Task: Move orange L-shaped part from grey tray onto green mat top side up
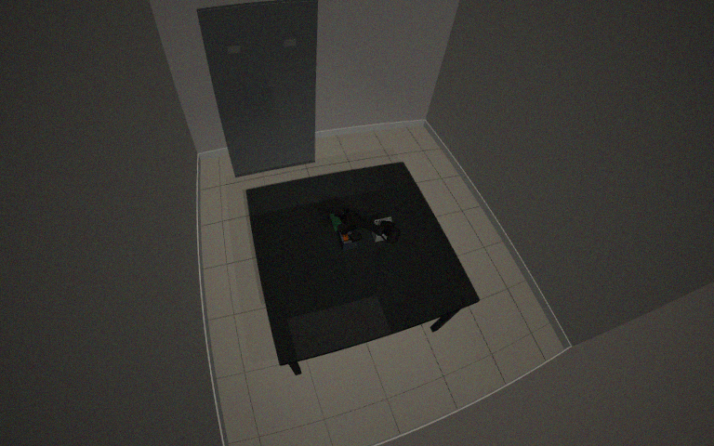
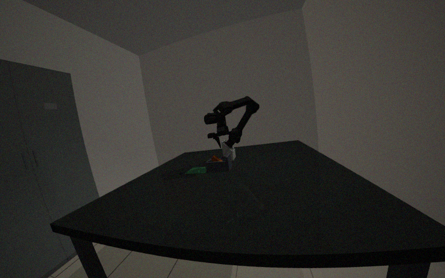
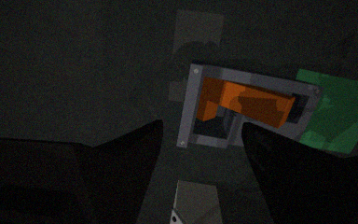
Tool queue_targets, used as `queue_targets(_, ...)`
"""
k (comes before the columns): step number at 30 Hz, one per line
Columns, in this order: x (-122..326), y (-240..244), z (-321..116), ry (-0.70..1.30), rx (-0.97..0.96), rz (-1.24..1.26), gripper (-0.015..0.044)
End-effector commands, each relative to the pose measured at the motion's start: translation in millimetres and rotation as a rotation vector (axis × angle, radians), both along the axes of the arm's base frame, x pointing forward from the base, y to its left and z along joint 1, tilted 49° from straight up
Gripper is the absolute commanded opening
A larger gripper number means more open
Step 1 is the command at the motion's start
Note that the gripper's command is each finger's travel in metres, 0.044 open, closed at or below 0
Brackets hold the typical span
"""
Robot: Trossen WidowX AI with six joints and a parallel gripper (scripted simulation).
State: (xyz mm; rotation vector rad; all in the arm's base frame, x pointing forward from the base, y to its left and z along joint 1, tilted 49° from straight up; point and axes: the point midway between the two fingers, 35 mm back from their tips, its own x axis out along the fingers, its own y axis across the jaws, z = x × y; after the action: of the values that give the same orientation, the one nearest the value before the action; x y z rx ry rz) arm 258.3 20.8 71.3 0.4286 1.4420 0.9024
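The orange L-shaped part lies tilted in the pocket of the grey tray, not flush. In the wrist view its long bar runs from about 9 o'clock to 3 o'clock across the pocket, and its short foot turns down toward 6 o'clock at the 9 o'clock end. From the exterior view one end of it pokes up above the tray's rim. The tray is a rectangular frame with small screws at its corners. The flat green mat lies just beside the tray at its 3 o'clock side, on the dark table.
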Motion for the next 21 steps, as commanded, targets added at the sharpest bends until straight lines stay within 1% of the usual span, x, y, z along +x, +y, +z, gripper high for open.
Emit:
queue_targets(1,4,-9,-8,-0.152,0.017,0.138,0.028)
queue_targets(14,14,-44,-49,-0.994,0.157,0.906,0.028)
queue_targets(16,15,-46,-51,-1.038,0.165,0.945,0.028)
queue_targets(21,15,-46,-51,-1.038,0.165,0.945,0.028)
